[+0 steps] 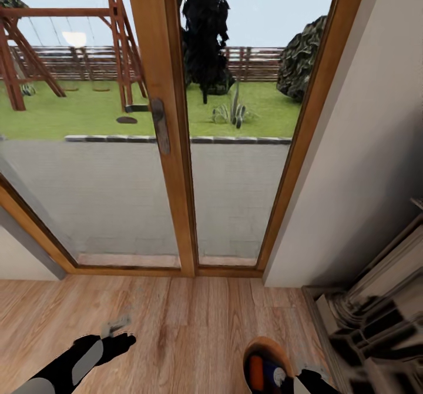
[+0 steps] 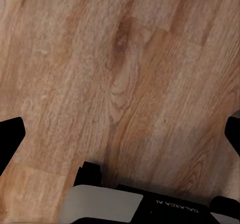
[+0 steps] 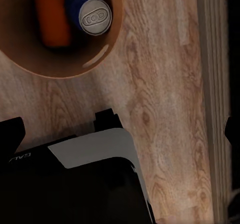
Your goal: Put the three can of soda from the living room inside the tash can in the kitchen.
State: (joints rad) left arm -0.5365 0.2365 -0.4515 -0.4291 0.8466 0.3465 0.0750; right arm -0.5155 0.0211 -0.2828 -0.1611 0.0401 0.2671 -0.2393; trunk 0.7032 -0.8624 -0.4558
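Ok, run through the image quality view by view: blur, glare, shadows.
Head view: garden bright and fairly sharp, left claw and bin smeared at the lower edge. Left wrist view: evenly lit floor, soft grain, no glare. Right wrist view: bin rim shows a small highlight; blue can sharper than orange can.

The floor (image 1: 194, 317) is warm wood plank with visible grain and knots, a soft satin look. The door frame (image 1: 167, 117) is smooth honey-toned wood around clear glass, with a dull grey metal handle (image 1: 160, 126). The bin (image 3: 100, 58) is glossy brown inside, catching a highlight. The blue can (image 3: 94, 16) has a pale metal top; the orange can (image 3: 52, 18) looks matt.
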